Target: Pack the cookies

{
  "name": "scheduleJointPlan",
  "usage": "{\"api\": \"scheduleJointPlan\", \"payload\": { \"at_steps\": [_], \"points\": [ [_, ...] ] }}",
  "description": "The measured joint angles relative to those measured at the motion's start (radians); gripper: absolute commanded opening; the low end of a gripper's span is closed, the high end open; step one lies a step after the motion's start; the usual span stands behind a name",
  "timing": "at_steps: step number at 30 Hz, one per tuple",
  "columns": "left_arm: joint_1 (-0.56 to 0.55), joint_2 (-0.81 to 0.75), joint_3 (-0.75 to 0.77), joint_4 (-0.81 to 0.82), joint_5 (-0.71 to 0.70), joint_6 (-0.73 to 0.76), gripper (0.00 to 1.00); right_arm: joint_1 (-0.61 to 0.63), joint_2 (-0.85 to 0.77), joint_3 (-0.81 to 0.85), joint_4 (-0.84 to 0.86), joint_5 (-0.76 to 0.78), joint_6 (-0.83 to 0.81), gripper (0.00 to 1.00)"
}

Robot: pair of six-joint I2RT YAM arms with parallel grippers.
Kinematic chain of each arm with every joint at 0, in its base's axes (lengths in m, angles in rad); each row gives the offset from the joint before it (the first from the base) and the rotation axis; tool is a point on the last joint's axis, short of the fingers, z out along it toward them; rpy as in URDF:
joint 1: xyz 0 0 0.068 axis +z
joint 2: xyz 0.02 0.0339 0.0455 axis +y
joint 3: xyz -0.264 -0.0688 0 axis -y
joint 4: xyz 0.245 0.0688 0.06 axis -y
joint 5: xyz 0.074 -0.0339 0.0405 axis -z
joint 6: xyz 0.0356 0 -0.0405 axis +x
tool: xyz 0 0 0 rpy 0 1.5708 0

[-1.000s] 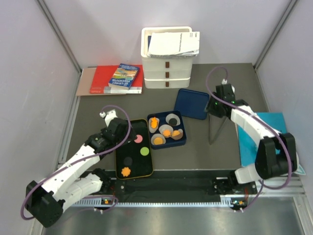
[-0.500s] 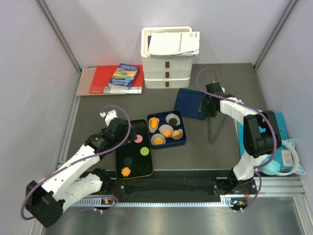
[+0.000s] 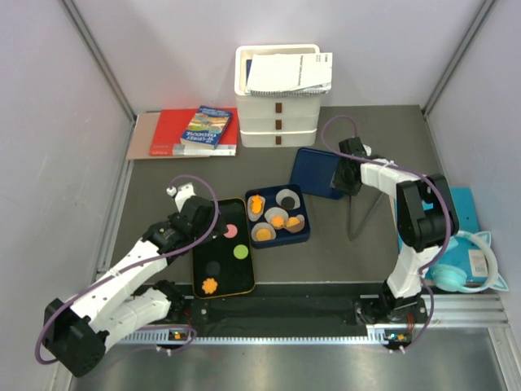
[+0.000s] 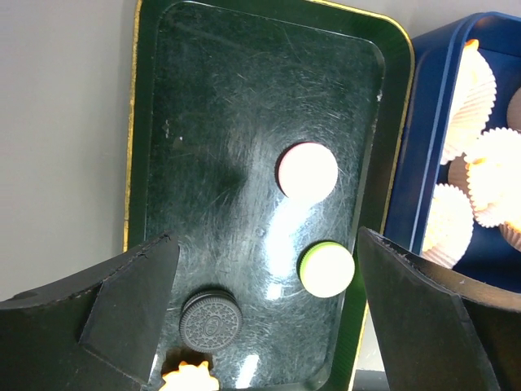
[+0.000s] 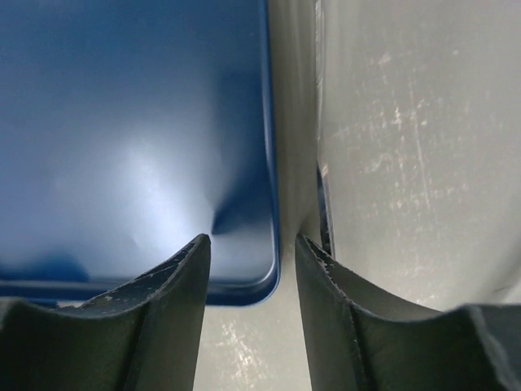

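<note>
Four cookies lie on the black tray: pink, green, black and orange. The left wrist view shows the pink, green, black and orange ones. My left gripper is open and empty above the tray; it is at the tray's far left corner. The blue box holds white paper cups with orange cookies. My right gripper is open, its jaws either side of the blue lid's right edge.
A white stack of drawers with papers on top stands at the back. Books lie at the back left. A thin black stand is right of the box. A teal pad and headphones lie at the right edge.
My right arm has lowered its gripper to the blue lid's right edge, uncovering the headphones. The left arm and the cookies have not moved.
</note>
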Motion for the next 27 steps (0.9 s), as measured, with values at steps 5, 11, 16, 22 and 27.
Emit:
{"api": "scheduleJointPlan", "payload": {
  "at_steps": [5, 11, 16, 22, 27],
  "points": [
    [0.000, 0.004, 0.002, -0.007, -0.010, 0.002, 0.95, 0.000, 0.014, 0.006, 0.022, 0.018, -0.006, 0.26],
    [0.000, 0.004, 0.004, -0.009, -0.013, 0.003, 0.95, 0.000, 0.015, 0.005, 0.026, 0.032, -0.012, 0.16],
    [0.000, 0.004, 0.012, -0.015, -0.022, 0.003, 0.95, 0.000, 0.007, 0.005, 0.015, 0.054, -0.014, 0.10],
    [0.000, 0.004, 0.028, -0.015, -0.040, 0.009, 0.95, 0.000, -0.073, 0.005, -0.009, 0.075, -0.021, 0.08],
    [0.000, 0.007, 0.032, -0.014, -0.042, 0.014, 0.95, 0.000, -0.134, 0.005, -0.020, 0.089, -0.026, 0.19]
  ]
}}
